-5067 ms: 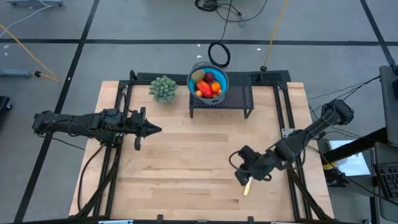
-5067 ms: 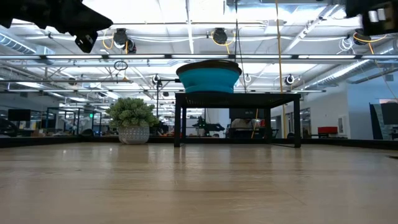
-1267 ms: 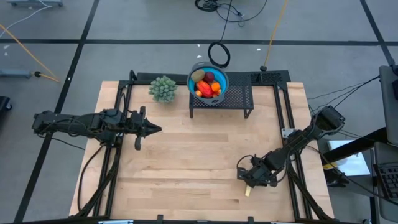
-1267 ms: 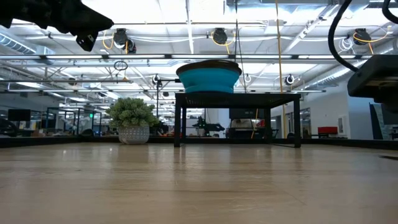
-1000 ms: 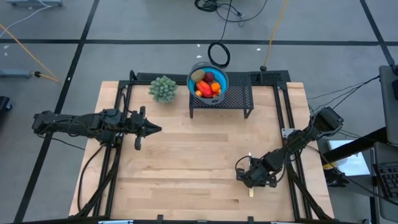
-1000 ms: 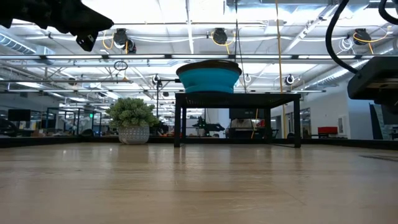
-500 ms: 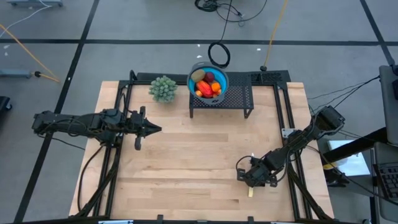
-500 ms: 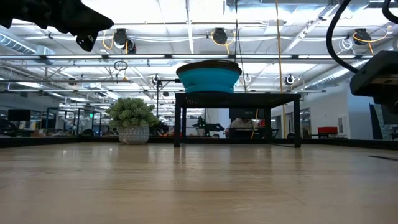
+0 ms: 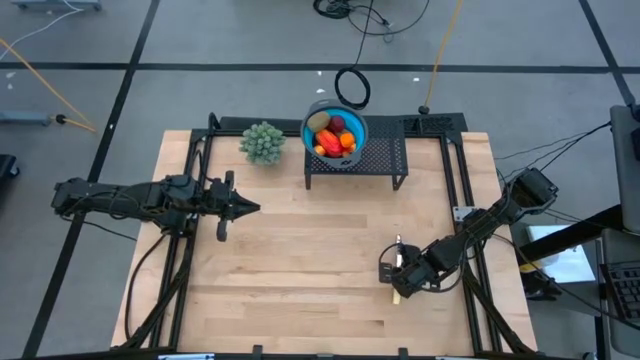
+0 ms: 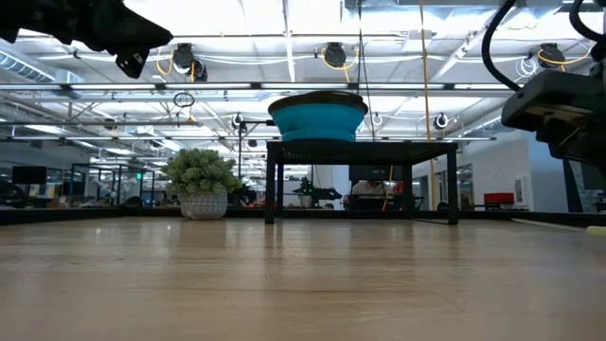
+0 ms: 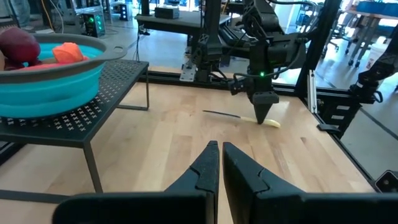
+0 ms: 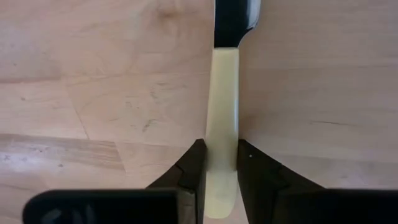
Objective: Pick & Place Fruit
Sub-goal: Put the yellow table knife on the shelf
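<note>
The fruit [image 9: 335, 135] lies in a round blue bowl [image 9: 308, 128] on a black mesh stand [image 9: 385, 155] at the table's far middle. In the left wrist view a dark red piece [image 11: 18, 43] and an orange piece [image 11: 68, 51] show above the bowl's rim. My right gripper [image 9: 400, 278] stands at the near right, shut on a small knife [image 11: 239, 117] with a pale yellow handle and a dark blade. My left gripper [image 9: 250, 208] hangs shut above the table's left middle, holding nothing. My right gripper pinches the knife's pale yellow handle [image 12: 222, 124] by its two long sides between the two fingers [image 12: 193, 168]. It comes from above, slanting down. The dark blade [image 12: 233, 18] sticks out beyond the fingers, about level. Whether the knife rests on the table, I cannot tell.
A bushy pale-green plant ball [image 9: 262, 142] stands at the far left of the stand. Bare wooden table top [image 9: 300, 260] spreads between the two arms. Black frame rails [image 9: 455, 190] run along the table's sides.
My right gripper has come down and turned at the near right of the table. The knife's pale handle end has shifted with it, slightly toward the table's left and far edge.
</note>
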